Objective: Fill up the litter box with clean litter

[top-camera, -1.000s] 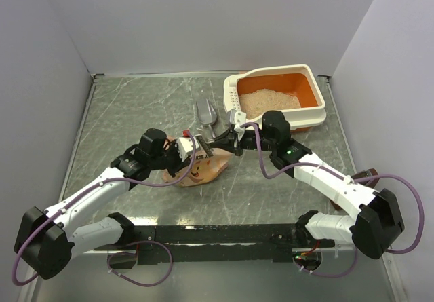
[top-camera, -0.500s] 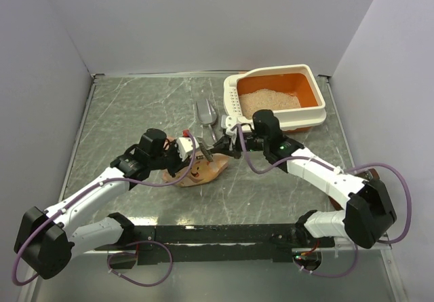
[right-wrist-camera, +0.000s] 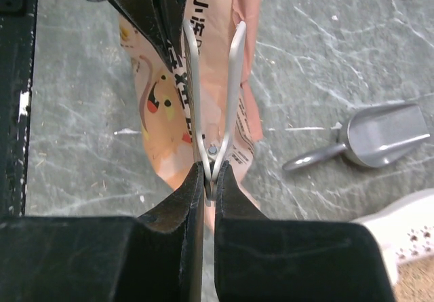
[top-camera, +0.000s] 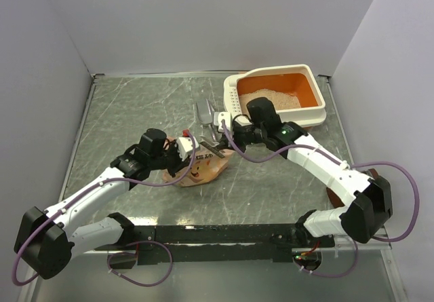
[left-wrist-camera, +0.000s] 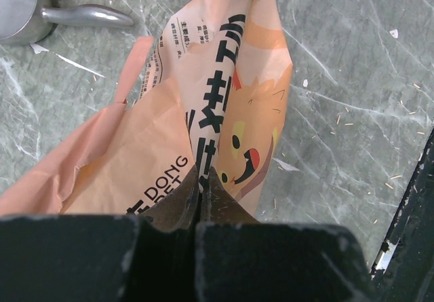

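Observation:
The litter box [top-camera: 319, 98], cream rim and orange basin, stands at the back right with pale beige clean litter [top-camera: 271, 100] in it. A tan-orange printed bag [top-camera: 203, 170] lies mid-table. My left gripper [top-camera: 193, 154] is shut on a fold of the bag [left-wrist-camera: 224, 112], jaws pinched together [left-wrist-camera: 201, 176]. My right gripper [top-camera: 218, 142] is shut on a thin metal clip [right-wrist-camera: 213, 91] whose two prongs straddle the bag's [right-wrist-camera: 163, 112] edge; its jaws close at the clip's rivet end [right-wrist-camera: 210, 173]. The two grippers face each other over the bag.
A grey metal scoop [top-camera: 205, 115] lies just behind the bag, left of the litter box; it also shows in the wrist views [left-wrist-camera: 41, 13] [right-wrist-camera: 380, 139]. The box's perforated corner [right-wrist-camera: 400, 227] is near my right wrist. A dark brown object [top-camera: 336, 197] lies partly under the right arm.
My right arm has turned its gripper and the clip and lowered them a little at the bag's top edge. The left arm and the bag have stayed put.

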`<state>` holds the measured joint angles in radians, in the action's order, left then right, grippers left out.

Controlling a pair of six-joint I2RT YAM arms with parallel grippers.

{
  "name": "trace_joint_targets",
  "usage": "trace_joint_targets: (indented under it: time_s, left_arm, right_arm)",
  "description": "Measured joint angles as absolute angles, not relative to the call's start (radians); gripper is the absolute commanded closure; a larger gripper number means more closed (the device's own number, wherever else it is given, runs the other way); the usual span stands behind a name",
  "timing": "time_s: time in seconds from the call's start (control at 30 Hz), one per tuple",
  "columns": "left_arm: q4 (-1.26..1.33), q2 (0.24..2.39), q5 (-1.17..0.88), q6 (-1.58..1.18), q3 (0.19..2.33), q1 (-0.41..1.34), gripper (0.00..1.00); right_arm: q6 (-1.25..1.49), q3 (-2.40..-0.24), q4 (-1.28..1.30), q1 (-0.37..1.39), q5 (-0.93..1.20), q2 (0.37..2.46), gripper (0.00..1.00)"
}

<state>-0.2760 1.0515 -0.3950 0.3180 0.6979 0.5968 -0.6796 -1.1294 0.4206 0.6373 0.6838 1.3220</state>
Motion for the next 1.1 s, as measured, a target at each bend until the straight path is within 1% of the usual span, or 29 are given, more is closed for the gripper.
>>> trace_joint_targets:
  time_s: [0.2, 0.43, 0.83, 0.9, 0.93, 1.03, 1.1]
  left_arm:
    - [-0.276, 1.05, -0.395, 0.315, 0.698, 0.597, 0.99]
    - [-0.297, 1.048, -0.394, 0.308, 0.698, 0.599, 0.99]
    - [-0.315, 1.046, -0.381, 0.301, 0.698, 0.6, 0.99]
    - [-0.318, 1.044, -0.375, 0.3, 0.698, 0.6, 0.99]
    - [-0.32, 1.044, -0.372, 0.3, 0.698, 0.6, 0.99]
    - [-0.32, 1.044, -0.369, 0.299, 0.698, 0.6, 0.99]
    - [-0.32, 1.044, -0.368, 0.297, 0.698, 0.6, 0.99]
  right_arm:
    - [-0.709, -1.165, 0.488, 0.657, 0.656, 1.353, 1.0]
    - [-0.713, -1.164, 0.48, 0.679, 0.681, 1.43, 1.0]
    - [-0.727, -1.173, 0.467, 0.756, 0.627, 1.504, 1.0]
    - [-0.725, -1.176, 0.466, 0.764, 0.614, 1.515, 0.9]
    - [-0.723, -1.176, 0.465, 0.766, 0.609, 1.518, 0.83]
    - [-0.711, -1.176, 0.464, 0.77, 0.598, 1.52, 0.77]
    - [-0.704, -1.176, 0.463, 0.771, 0.593, 1.52, 0.76]
